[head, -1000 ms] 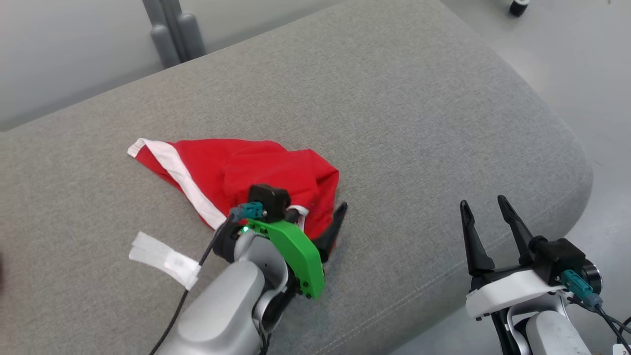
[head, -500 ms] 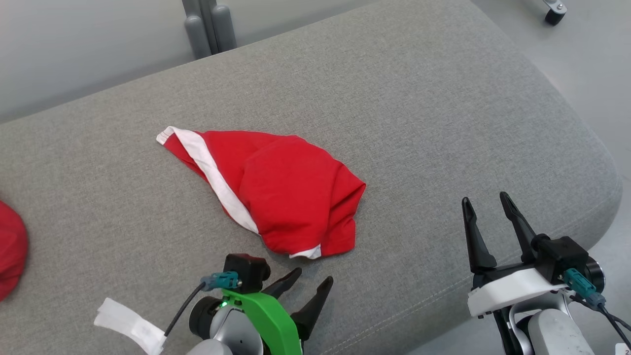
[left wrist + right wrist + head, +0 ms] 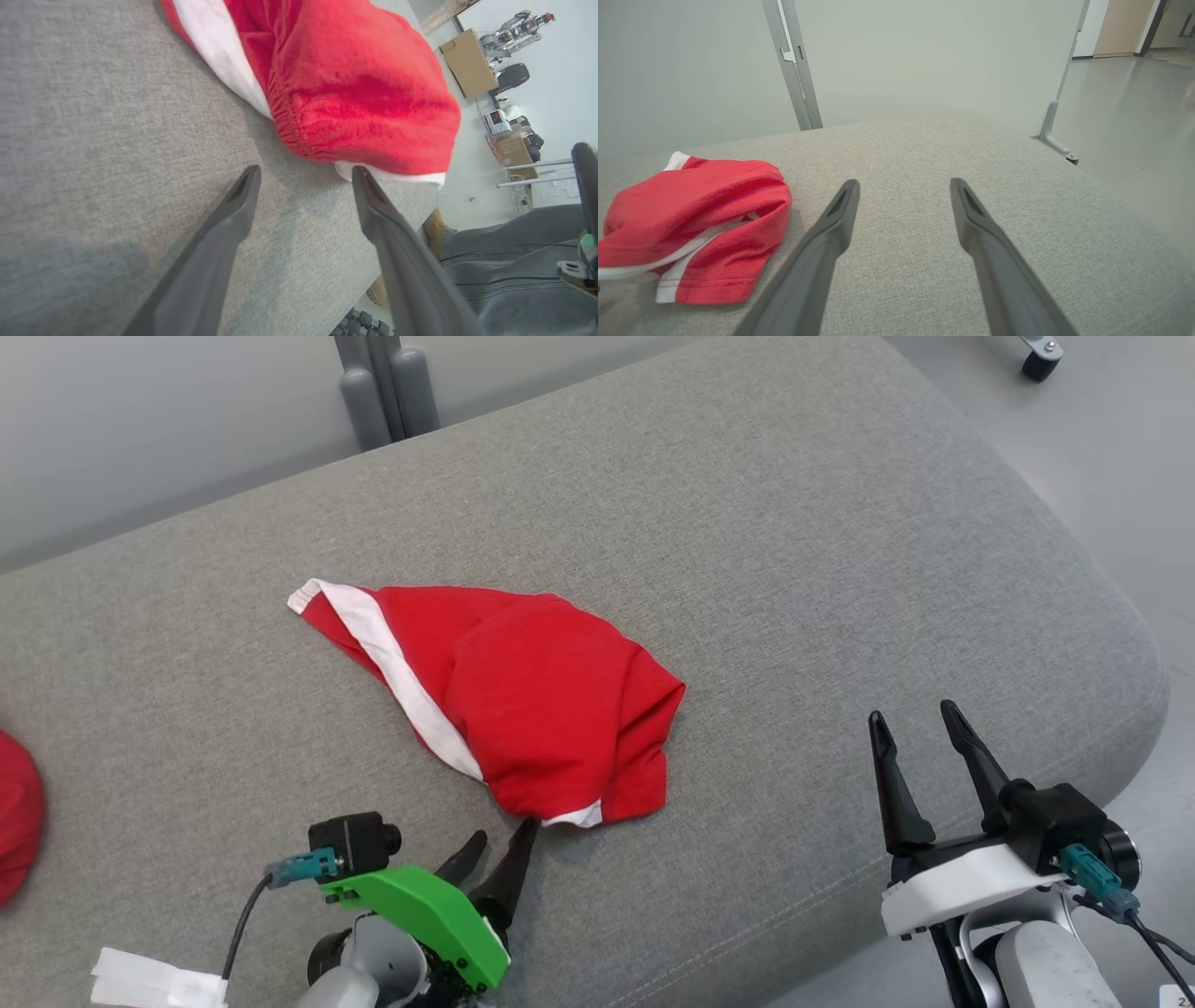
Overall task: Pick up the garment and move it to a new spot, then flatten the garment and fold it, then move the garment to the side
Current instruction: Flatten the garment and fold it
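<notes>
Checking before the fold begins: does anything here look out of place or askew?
The red garment lies bunched and doubled over on the grey cushion, its white stripe running diagonally. A second red item, too cropped to identify, sits at the head view's left edge. The left gripper and right gripper are open, holding nothing.

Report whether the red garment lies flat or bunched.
Bunched: the red garment lies crumpled on the grey cushion, layers doubled over, hem puffed up.

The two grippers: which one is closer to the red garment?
The left gripper, with the green mount: it is right at the red garment, by its white-edged hem. The right gripper sits far off over bare grey cushion.
</notes>
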{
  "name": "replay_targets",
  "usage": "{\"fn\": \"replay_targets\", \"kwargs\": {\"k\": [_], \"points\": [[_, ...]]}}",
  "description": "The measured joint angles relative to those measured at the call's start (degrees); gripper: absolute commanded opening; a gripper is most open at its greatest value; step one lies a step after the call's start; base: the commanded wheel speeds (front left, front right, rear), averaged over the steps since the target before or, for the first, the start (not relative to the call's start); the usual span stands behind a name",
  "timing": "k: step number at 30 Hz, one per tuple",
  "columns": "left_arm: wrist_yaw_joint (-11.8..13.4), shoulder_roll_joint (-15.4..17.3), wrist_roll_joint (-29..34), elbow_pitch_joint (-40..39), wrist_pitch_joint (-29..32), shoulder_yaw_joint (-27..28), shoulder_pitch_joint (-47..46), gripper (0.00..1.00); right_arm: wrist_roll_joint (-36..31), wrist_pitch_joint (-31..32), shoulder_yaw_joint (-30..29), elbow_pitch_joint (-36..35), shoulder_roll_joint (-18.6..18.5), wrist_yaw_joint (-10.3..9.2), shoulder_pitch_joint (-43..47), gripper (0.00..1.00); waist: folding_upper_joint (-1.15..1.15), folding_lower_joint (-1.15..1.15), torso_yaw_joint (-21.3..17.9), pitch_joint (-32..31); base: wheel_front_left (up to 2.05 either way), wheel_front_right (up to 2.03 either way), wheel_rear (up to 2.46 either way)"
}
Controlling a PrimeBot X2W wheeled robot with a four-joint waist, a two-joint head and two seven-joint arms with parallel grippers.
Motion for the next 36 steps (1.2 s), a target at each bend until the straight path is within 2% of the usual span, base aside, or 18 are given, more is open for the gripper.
{"fn": "replay_targets", "kwargs": {"k": [7,8,11,12,13,15,19,25,36], "points": [[-2.2,-3.2,-4.8,5.4,1.0,2.0,-1.7,1.00,-0.1,0.0,0.2,0.2,0.0,0.00,0.0,1.00,0.00,0.00,-0.6,-0.5,0.00,0.00,0.00],[-2.7,-4.6,-6.6,6.8,1.1,2.4,-1.9,1.00,-0.2,0.0,0.3,0.2,0.0,0.00,0.0,1.00,0.00,0.00,-0.8,-0.6,0.00,0.00,0.00],[-3.4,-5.8,-6.9,8.6,0.9,2.7,-3.5,1.00,-0.2,0.0,0.4,0.4,-0.1,0.00,0.0,1.00,0.00,0.00,-1.2,-0.7,0.00,0.00,0.00],[-3.7,-6.1,-7.2,9.1,0.6,2.8,-4.1,0.84,-0.2,0.0,0.4,0.4,-0.1,0.00,0.0,1.00,0.00,0.00,-1.3,-0.7,0.00,0.00,0.00],[-3.7,-6.1,-7.2,9.1,0.6,2.8,-4.1,0.48,-0.2,0.0,0.4,0.4,-0.1,0.00,0.0,1.00,0.00,0.00,-1.3,-0.7,0.00,0.00,0.00],[-4.1,-6.8,-7.2,10.2,-0.8,3.5,-5.1,0.00,-0.2,0.0,0.5,0.4,-0.1,0.00,0.0,1.00,0.00,0.00,-1.5,-0.7,0.00,0.00,0.00],[-5.1,-7.0,-6.6,11.5,-3.4,4.1,-7.6,0.00,-0.2,0.0,0.6,0.4,-0.1,0.00,0.0,1.00,0.00,0.00,-1.9,-0.7,0.00,0.00,0.00],[-5.2,-4.1,-2.1,8.6,-7.5,4.8,-11.6,0.00,-0.2,0.0,-0.4,0.2,-0.1,0.00,0.2,1.00,0.00,0.00,-1.5,-0.8,0.00,0.00,0.00],[-1.3,0.4,4.8,-2.9,-9.0,4.5,-15.9,0.00,0.0,0.0,-0.3,0.4,0.0,0.00,0.5,1.00,0.00,0.00,0.3,-1.8,0.00,0.00,0.00]]}}
